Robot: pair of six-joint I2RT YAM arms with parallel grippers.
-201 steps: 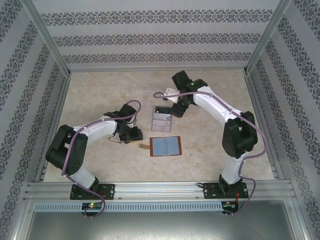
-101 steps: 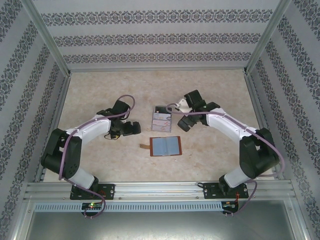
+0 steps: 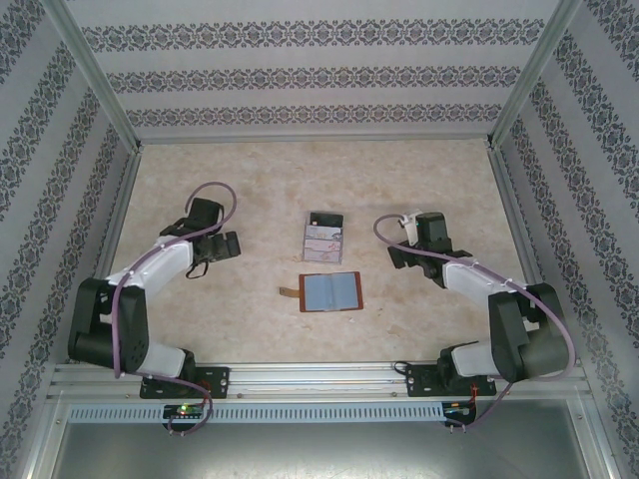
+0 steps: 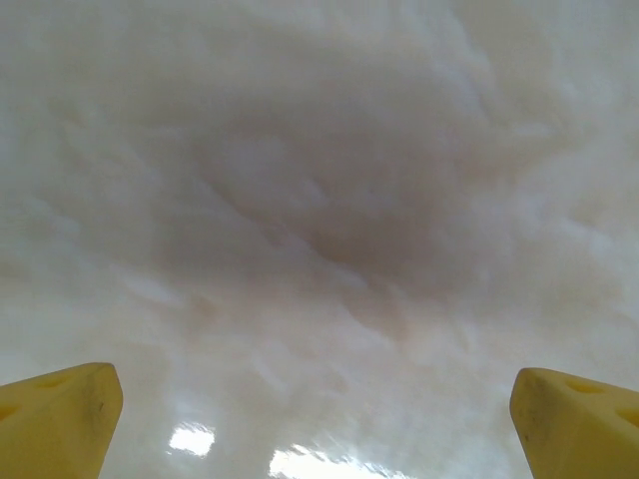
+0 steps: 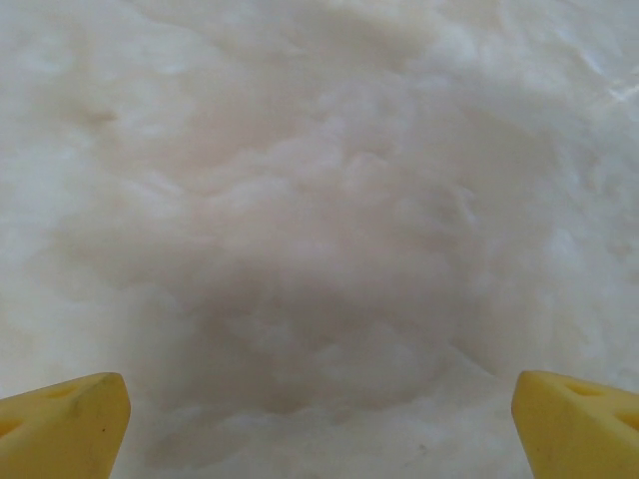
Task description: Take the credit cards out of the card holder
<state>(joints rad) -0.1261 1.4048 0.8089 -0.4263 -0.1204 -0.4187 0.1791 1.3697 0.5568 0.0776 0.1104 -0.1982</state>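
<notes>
Credit cards [image 3: 323, 238] piled just beyond card holder [image 3: 330, 291], clear of it. Card holder spread flat on table [image 3: 250, 190], grey-blue pockets up, looking emptied. Left gripper [image 3: 228, 246] and right gripper [image 3: 397, 253] still moving, well apart on either side, jaws released wide, nothing held; presumably task complete.

The table [image 4: 329, 180] under me is smooth, pale, marbled, with glossy glints. My left fingertips [image 4: 60, 424] are matt yellow plastic. The card holder [image 3: 330, 291] looks like dull brown leather.
</notes>
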